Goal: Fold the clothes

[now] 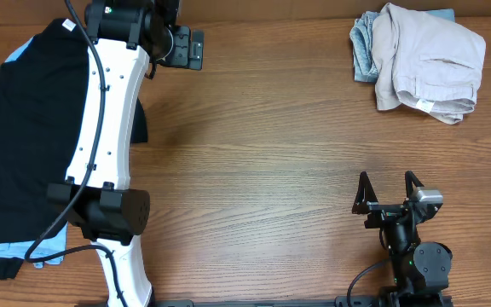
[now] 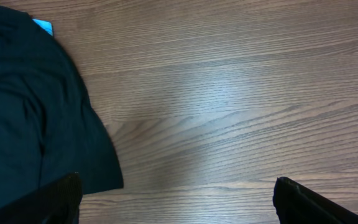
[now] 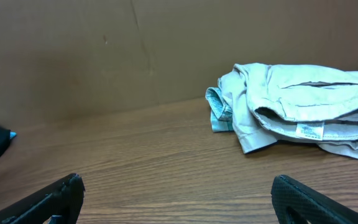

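Khaki shorts (image 1: 429, 60) bunched far right atop denim (image 1: 363, 47), black tee (image 1: 24, 145) left under outstretched left arm, left tool (image 2: 176, 193) and right tool (image 1: 386, 179) spread (both empty), right arm tucked near.

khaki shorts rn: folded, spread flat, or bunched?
Bunched, not neatly folded. The khaki shorts sit in a rumpled heap of uneven, overlapping layers, lying partly on top of the denim shorts.
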`<state>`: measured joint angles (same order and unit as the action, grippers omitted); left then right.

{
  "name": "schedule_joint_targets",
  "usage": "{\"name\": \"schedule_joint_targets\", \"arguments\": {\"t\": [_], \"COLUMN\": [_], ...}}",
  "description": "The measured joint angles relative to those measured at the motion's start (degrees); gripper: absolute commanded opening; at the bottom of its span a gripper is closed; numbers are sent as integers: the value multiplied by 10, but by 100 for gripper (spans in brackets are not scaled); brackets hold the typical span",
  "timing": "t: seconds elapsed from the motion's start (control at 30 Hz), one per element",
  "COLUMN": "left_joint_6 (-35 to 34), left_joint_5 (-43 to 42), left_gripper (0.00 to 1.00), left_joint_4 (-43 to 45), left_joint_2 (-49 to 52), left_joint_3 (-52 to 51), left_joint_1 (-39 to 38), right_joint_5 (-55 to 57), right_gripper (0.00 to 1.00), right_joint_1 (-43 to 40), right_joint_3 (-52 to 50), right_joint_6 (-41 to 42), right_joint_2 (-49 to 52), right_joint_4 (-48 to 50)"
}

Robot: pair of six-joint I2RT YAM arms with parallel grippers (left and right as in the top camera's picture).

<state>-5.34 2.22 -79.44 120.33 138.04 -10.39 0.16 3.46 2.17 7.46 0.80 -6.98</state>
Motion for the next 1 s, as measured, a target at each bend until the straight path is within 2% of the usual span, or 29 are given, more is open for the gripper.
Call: {"name": "schedule_joint_targets", "arguments": {"t": [0.7,0.87,1.0], "left_joint_6": [0,0,0], "left_joint_5": [9,28,31], "left_gripper": [100,100,100], "left_joint_4": [-2,8,90], "left_joint_2": [-25,-122,-260], "left_joint_3": [-3,-26,-111], "left_joint_1": [0,0,9], "right_joint_5": [0,0,0], "right_gripper": [100,100,100], "right_joint_1": [0,0,0], "right_joint_3": [0,0,0], "right_joint_6": [0,0,0], "right_joint_2": [0,0,0], "right_joint_4": [0,0,0]}}
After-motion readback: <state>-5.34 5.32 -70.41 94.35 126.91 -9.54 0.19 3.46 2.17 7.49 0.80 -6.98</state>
